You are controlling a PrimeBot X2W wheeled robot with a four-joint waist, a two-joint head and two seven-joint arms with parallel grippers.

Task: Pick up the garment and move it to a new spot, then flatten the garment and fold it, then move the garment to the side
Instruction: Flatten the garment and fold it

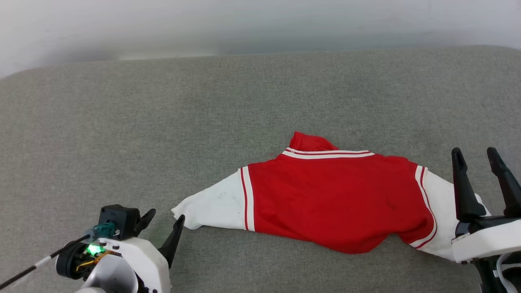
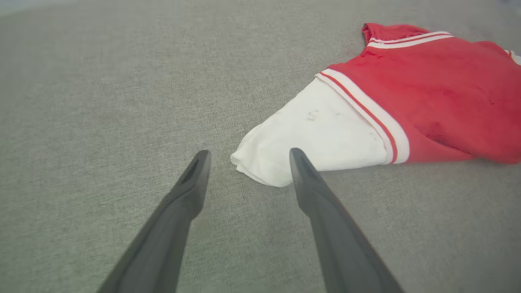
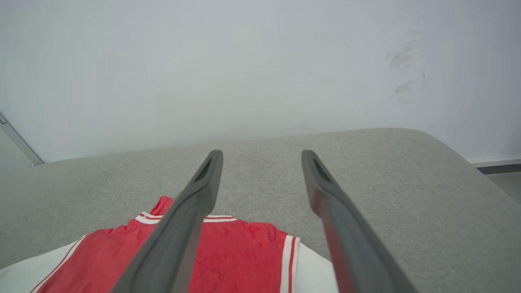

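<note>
A worktop point(image 1: 163, 122) covered in grey woven fabric, its far corners rounded, stood against a plain pale wall point(image 1: 260, 24). Light fell soft and even. Faint dark scuff marks point(image 3: 403, 61) smudged the wall, and a dark strip point(image 3: 498, 167) ran along its foot.

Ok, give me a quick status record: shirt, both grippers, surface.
shirt: red, plain side up, white sleeves out sideways, collar at far edge, near edge rumpled
surface: grey cushion
left gripper: open, empty, tips beside left sleeve end
right gripper: open, empty, at right sleeve
</note>
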